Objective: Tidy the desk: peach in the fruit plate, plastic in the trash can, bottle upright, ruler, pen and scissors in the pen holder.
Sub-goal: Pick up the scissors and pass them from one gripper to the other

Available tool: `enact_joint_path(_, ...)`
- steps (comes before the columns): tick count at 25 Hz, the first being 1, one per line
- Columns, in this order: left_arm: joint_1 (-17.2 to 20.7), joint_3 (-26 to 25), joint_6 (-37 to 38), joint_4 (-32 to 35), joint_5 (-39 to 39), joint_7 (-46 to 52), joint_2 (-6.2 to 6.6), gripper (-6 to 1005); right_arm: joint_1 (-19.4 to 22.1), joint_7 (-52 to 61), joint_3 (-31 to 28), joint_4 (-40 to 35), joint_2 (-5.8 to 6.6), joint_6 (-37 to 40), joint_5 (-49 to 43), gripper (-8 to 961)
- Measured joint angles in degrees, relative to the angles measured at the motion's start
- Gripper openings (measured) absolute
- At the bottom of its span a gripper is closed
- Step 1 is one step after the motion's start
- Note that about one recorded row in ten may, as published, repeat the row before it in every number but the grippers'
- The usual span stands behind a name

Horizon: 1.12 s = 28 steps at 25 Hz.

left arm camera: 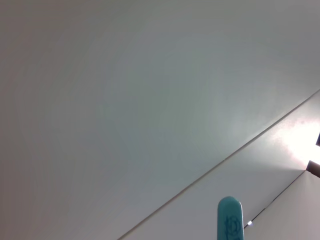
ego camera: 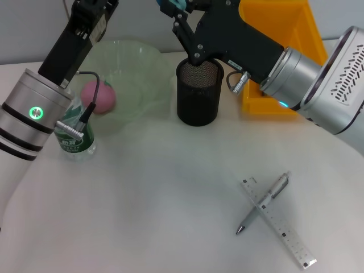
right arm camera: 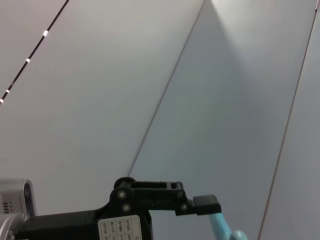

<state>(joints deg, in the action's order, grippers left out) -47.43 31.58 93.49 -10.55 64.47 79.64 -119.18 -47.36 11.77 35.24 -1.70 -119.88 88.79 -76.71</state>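
A: What do we have on the surface?

B: We see a clear plastic ruler lying flat toward the near right, with printed marks along its edge. A slim silver-grey pen lies across it, the two forming an X and touching where they cross.

A: And the peach?

B: The peach is pink, round and matte, and it sits inside the fruit plate, a translucent pale-green bowl with a wavy rim at the far left. Our left arm partly covers it.

A: The bottle?

B: The bottle stands upright just beside the bowl, clear plastic with a green label, half hidden behind the left arm's silver wrist.

A: The pen holder?

B: The pen holder is a black mesh cylinder, upright at the far middle. To its right stands a glossy orange bin with angled walls.

A: Where are our pincers?

B: The right pincer is raised above the pen holder, at the top edge of the head view, with teal fingertips; we cannot tell whether it is open or closed. The left pincer is out of the head view, above the bowl; its wrist view shows only one teal fingertip against a plain wall, so we cannot tell its state either.
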Motion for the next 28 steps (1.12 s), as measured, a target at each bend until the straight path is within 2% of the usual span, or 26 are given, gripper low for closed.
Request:
enact_joint_path(1,0.0,0.0,0.0,0.1,0.0,0.0,0.0,309,0.0,0.0,0.0,0.0,0.0,0.1,0.0,76)
enact_joint_path(6,0.2,0.0,0.0,0.1,0.0,0.3,0.0,565,0.2,0.0,0.0,0.0,0.0,0.2,0.0,76)
enact_joint_path(13,0.4,0.2,0.4,0.4,0.3,0.5,0.0,709,0.2,0.0,-0.7,0.2,0.0,0.6,0.0,75)
enact_joint_path(16,0.6,0.0,1.2,1.0,1.0,0.5,0.0,770,0.5,0.3,-2.9,0.6,0.0,2.1,0.0,75)
enact_joint_path(21,1.2,0.1,4.5,2.7,2.2,-1.8,0.0,768,1.5,3.4,-8.8,1.7,0.16,5.7,0.0,76)
enact_joint_path(22,1.7,0.4,7.1,4.3,3.2,-3.9,0.0,768,2.2,7.6,-12.0,1.3,0.29,6.7,0.0,76)
enact_joint_path(26,2.6,0.6,9.5,6.5,4.8,-5.9,0.0,767,3.1,14.3,-15.9,-0.2,0.47,7.0,0.0,76)
enact_joint_path(27,3.9,0.8,12.1,10.3,8.8,-9.2,0.01,766,3.9,20.1,-17.7,-1.9,0.52,7.0,0.0,76)
enact_joint_path(28,4.1,0.8,12.4,11.0,9.6,-9.7,0.04,766,3.9,20.1,-17.7,-1.9,0.52,7.0,0.0,76)
